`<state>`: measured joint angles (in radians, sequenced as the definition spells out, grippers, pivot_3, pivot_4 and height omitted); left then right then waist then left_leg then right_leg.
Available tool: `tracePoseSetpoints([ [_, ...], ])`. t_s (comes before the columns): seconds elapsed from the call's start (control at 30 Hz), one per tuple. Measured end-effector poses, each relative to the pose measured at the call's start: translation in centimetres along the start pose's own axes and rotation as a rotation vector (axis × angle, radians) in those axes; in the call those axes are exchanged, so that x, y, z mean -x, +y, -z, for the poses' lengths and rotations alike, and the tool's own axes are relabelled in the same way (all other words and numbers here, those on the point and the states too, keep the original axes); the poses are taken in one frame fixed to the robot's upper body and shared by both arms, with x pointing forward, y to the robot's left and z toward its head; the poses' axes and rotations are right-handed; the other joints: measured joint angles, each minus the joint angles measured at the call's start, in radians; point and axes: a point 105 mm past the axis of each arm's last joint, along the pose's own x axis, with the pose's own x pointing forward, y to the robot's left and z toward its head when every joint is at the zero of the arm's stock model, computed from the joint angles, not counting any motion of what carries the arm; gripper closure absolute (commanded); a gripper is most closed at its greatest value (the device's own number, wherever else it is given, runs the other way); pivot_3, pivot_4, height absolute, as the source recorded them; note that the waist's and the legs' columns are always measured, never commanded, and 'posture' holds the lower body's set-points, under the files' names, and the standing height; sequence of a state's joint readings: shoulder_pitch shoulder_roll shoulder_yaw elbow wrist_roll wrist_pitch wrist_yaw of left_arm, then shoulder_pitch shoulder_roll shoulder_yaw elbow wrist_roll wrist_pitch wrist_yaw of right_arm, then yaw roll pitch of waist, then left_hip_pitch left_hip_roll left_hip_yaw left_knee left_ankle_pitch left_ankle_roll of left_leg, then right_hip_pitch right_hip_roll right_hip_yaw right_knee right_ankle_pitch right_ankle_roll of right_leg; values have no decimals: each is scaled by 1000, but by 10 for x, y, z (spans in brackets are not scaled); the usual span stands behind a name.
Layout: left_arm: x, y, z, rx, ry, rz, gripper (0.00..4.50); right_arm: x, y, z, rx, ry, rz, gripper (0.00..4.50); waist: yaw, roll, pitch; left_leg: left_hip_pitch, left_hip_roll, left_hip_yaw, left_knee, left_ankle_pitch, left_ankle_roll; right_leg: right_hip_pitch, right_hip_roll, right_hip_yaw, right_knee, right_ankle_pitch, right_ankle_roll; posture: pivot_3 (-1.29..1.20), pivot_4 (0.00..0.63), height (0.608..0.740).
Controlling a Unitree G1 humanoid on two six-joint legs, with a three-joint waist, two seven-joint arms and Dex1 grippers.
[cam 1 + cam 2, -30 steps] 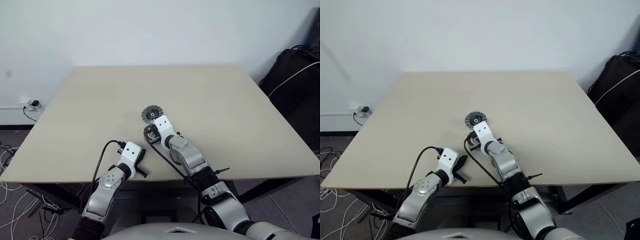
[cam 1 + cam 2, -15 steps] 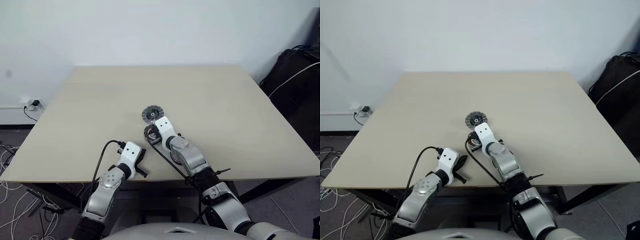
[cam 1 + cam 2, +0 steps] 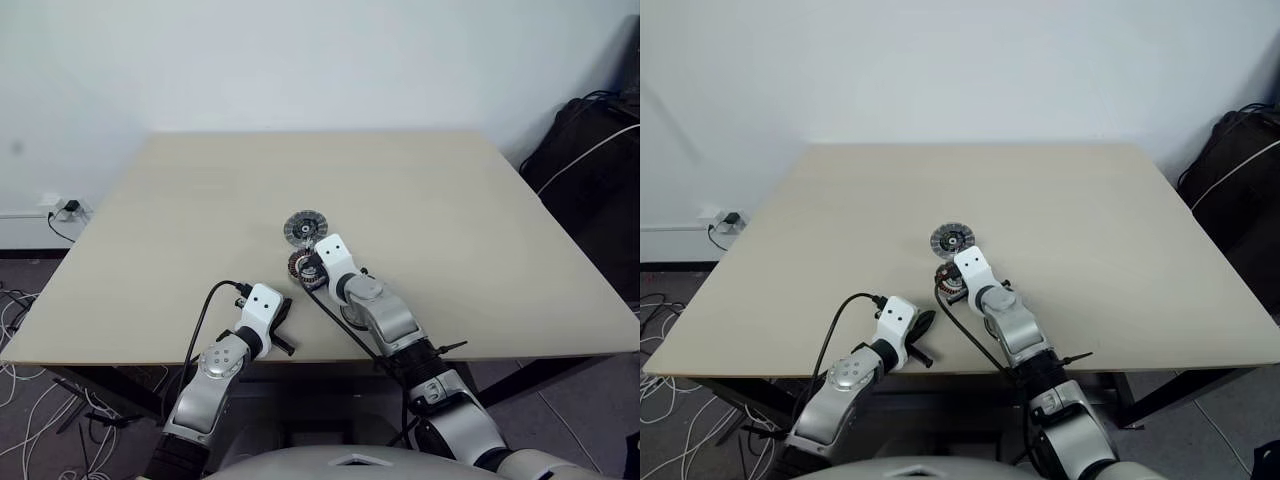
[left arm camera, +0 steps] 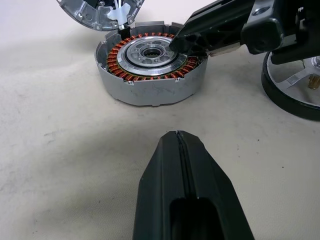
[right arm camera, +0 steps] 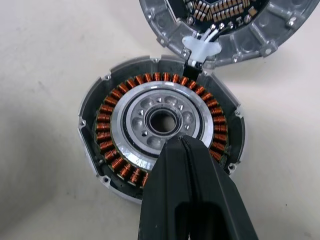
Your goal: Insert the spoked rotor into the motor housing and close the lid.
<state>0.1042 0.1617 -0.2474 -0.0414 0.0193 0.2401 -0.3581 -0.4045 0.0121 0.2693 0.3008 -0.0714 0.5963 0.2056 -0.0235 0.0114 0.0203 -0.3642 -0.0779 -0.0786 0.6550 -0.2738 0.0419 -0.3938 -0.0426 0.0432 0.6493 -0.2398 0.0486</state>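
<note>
While our right end effector (image 5: 182,145) stays clenched and empty over the motor housing (image 4: 150,67), the spoked rotor (image 4: 295,82) waits beside it; poking could scratch the copper.

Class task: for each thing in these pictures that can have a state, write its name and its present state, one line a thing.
motor housing: open, copper windings bare, no rotor inside.
lid: off the housing, lying beside it, inner face up.
spoked rotor: on the table beside the housing, not inserted.
right gripper: fingers shut, tip over the housing's centre.
left gripper: fingers shut, holding nothing.
</note>
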Motion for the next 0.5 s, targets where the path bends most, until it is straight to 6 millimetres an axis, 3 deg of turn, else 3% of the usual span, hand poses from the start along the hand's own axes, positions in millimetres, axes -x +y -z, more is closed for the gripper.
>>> tracePoseSetpoints([
  [0.3, 0, 0, 0, 1, 0, -4, 4500, 2, -5, -17, -8, -100, 43, 4473, 0, 0, 0, 0, 0, 0, 0, 0, 0, 0, 0, 0, 0, 0, 0, 0, 0, 740],
  [0.4, 0, 1, 0, 0, 0, -11, 4500, 11, -21, -32, -62, -219, 135, 4473, 4, 0, 0, 0, 0, 0, 0, 0, 0, 0, 0, 0, 0, 0, 0, 0, 0, 740],
  [0.5, 0, 2, 0, -2, 0, -15, 4500, 26, -41, -32, -86, -268, 217, 4473, 7, 0, 0, 0, 0, 0, 0, 0, 0, 0, 0, 0, -1, 0, 0, 0, 0, 740],
])
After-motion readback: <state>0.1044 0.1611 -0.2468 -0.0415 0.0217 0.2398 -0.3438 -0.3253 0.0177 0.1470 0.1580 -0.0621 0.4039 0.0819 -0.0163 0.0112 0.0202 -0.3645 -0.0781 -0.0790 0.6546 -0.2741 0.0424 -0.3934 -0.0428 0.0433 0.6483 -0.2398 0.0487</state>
